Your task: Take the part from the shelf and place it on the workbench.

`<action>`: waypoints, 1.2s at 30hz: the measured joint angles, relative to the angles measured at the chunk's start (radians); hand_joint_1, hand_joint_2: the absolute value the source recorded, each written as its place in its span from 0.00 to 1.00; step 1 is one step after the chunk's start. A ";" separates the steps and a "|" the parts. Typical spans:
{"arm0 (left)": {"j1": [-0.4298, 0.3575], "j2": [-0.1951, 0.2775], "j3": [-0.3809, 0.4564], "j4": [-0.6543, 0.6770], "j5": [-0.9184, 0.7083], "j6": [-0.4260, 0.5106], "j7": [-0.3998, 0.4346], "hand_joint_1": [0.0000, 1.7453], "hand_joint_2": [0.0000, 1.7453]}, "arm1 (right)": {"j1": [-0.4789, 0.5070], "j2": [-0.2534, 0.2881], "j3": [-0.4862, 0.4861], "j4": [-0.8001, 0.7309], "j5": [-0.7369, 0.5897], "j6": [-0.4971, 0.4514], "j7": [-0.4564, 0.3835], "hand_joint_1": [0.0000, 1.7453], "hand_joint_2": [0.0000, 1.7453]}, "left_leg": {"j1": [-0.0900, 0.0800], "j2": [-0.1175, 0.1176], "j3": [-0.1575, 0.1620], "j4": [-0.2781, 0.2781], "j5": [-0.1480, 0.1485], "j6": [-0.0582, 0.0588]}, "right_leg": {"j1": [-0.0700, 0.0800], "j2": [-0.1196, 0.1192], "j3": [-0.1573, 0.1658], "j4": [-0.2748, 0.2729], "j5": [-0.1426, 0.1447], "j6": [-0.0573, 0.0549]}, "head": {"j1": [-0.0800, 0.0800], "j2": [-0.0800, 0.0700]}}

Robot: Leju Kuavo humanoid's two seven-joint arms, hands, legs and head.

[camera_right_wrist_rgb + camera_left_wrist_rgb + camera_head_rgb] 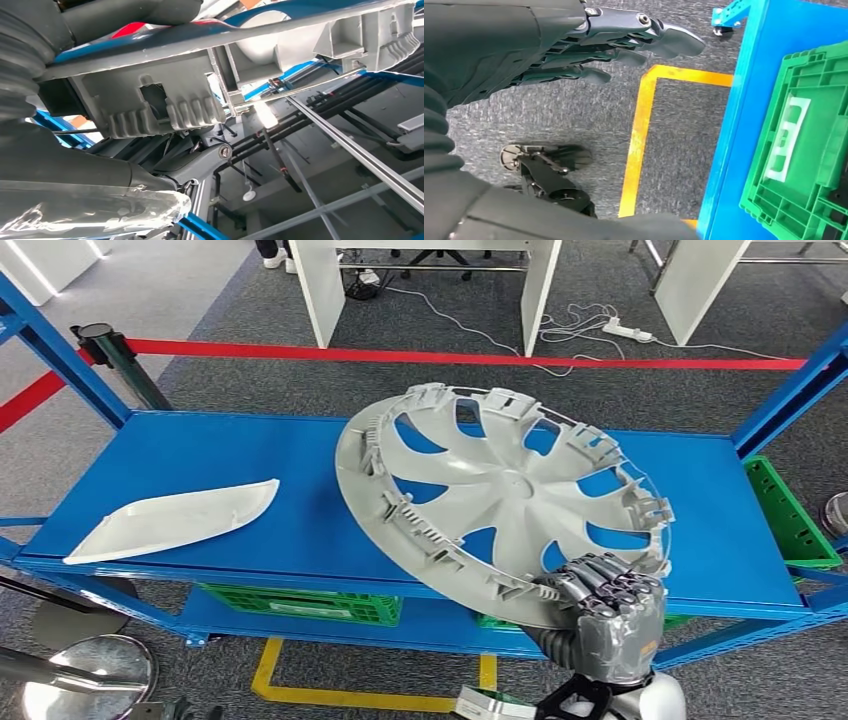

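Head view: right robot hand (pixel 607 592) grips the tilted wheel cover (pixel 500 502), ribbed inner face up.

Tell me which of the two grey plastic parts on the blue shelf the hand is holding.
The round spoked wheel cover, tilted up off the shelf, with the right hand gripping its near rim. The flat curved panel lies untouched at the shelf's left end.

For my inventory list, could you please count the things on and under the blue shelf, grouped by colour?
Grey: 1, the wheel cover, gripped at its rim by the right hand.
White: 1, the curved plastic panel.
Green: 3, the crates (one barely visible).
Total: 5
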 joint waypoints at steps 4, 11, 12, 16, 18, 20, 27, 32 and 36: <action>0.000 -0.001 -0.030 -0.013 0.021 0.014 0.000 0.00 1.00 | 0.000 0.000 0.013 -0.003 -0.003 0.000 0.000 1.00 1.00 | -0.004 0.000 -0.001 0.005 -0.004 0.008 | -0.004 -0.001 0.001 -0.004 0.002 0.006 | 0.000 0.000; 0.001 -0.010 -0.066 -0.031 0.065 0.015 -0.001 0.00 1.00 | 0.001 0.000 0.029 -0.001 -0.039 0.000 -0.001 1.00 1.00 | 0.007 0.006 0.011 -0.028 0.018 0.027 | -0.005 -0.002 -0.066 0.146 -0.096 0.023 | 0.006 0.000; 0.003 -0.010 -0.075 -0.033 0.080 0.015 -0.001 0.00 1.00 | 0.002 -0.002 0.033 0.004 -0.059 0.000 -0.001 1.00 1.00 | 0.008 0.006 0.010 -0.028 0.018 0.027 | -0.008 -0.003 -0.095 0.208 -0.122 0.026 | 0.007 0.000; 0.013 -0.013 -0.113 -0.041 0.122 0.011 -0.001 0.00 1.00 | 0.002 -0.013 0.052 0.039 -0.124 0.000 0.000 1.00 1.00 | 0.012 0.005 0.009 -0.023 0.018 0.019 | -0.019 -0.005 -0.069 0.152 -0.053 0.039 | 0.007 0.000; 0.016 -0.012 -0.133 -0.046 0.139 0.011 -0.001 0.00 1.00 | 0.001 -0.021 0.067 0.054 -0.137 0.001 0.000 1.00 1.00 | 0.011 0.002 0.003 -0.013 0.017 0.005 | -0.022 0.000 -0.013 0.036 -0.007 0.040 | 0.008 0.000; 0.017 -0.010 -0.150 -0.051 0.151 0.011 -0.001 0.00 1.00 | 0.001 -0.027 0.079 0.065 -0.141 0.001 0.000 1.00 1.00 | 0.009 0.000 -0.005 -0.005 0.022 -0.008 | -0.020 0.005 0.000 0.005 0.001 0.030 | 0.007 0.000; 0.019 -0.007 -0.191 -0.056 0.164 0.015 -0.001 0.00 1.00 | -0.001 -0.035 0.097 0.090 -0.141 0.001 0.001 1.00 1.00 | 0.019 0.012 -0.079 0.196 -0.126 -0.039 | -0.020 -0.012 -0.036 0.006 0.038 -0.016 | 0.003 0.000; 0.012 -0.004 -0.214 -0.057 0.178 0.021 -0.001 0.00 1.00 | -0.006 -0.045 0.114 0.105 -0.127 0.001 0.015 1.00 1.00 | 0.019 0.013 0.032 0.100 -0.092 -0.029 | -0.016 -0.018 -0.073 0.006 0.070 -0.012 | 0.003 0.000; 0.000 -0.001 -0.226 -0.057 0.191 0.023 -0.001 0.00 1.00 | -0.012 -0.055 0.129 0.110 -0.127 0.001 0.041 1.00 1.00 | 0.010 0.012 0.101 -0.036 -0.062 -0.015 | -0.014 -0.021 -0.087 0.001 0.098 0.010 | 0.004 0.000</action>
